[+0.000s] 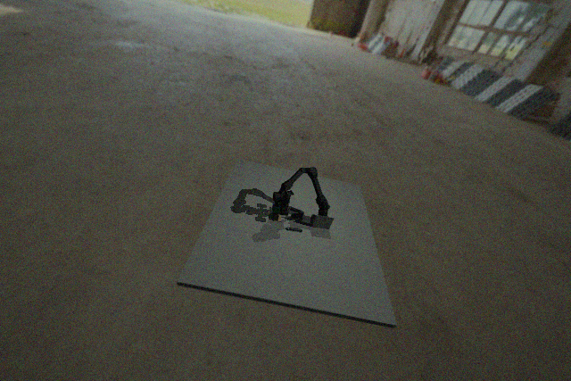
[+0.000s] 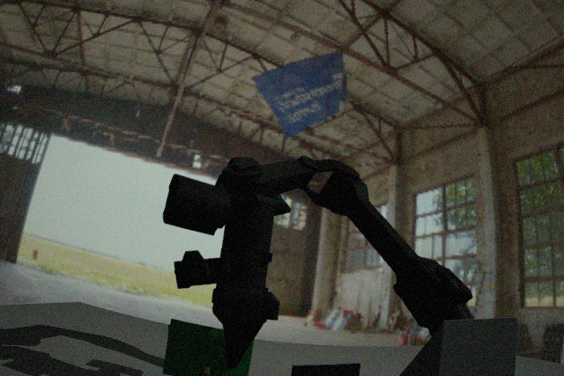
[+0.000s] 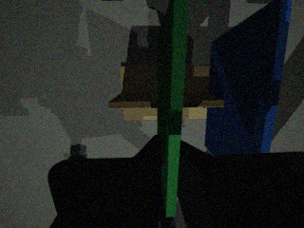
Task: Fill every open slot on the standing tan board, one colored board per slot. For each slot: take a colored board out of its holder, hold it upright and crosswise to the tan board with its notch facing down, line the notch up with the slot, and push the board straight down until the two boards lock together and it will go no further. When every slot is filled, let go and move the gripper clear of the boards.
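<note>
We see the claw point(image 2: 234, 360) point(image 3: 162, 140) pinching a flat, smooth green board point(image 2: 193, 346) point(image 3: 177, 71) upright; beside it stands an angular, flat-faced blue board point(image 3: 242, 85).

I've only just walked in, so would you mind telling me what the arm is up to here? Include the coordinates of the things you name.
The black robot arm point(image 1: 310, 172) point(image 2: 384, 235) has a green board point(image 2: 193, 346) point(image 3: 176, 114) upright in its closed jaws. In the wrist view, the green board passes over the tan board point(image 3: 130, 104), crosswise to it; whether its notch has entered a slot cannot be told. A blue board point(image 3: 239, 95) stands to one side, not in the jaws.
</note>
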Tool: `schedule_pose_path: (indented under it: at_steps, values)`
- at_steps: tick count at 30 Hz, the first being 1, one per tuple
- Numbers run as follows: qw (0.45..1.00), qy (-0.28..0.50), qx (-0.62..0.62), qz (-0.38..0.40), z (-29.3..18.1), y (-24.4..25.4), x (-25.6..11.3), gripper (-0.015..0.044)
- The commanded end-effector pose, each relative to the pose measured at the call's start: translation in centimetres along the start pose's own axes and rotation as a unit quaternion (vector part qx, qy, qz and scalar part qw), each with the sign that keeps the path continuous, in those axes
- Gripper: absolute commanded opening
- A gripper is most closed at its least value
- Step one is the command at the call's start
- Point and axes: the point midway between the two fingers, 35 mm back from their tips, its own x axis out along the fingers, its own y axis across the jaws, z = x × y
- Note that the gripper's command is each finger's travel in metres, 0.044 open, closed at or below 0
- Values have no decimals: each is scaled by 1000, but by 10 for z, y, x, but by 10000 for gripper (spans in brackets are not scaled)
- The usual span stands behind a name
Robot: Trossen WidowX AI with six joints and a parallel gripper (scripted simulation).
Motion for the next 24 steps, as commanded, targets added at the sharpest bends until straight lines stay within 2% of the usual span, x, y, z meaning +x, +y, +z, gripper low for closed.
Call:
schedule_pose_path:
  at_steps: [1, 24]
  values:
    - [1000, 0, -2, -2, -1, 0, 2, 0]
    - [1000, 0, -2, -2, 0, 0, 8, 0]
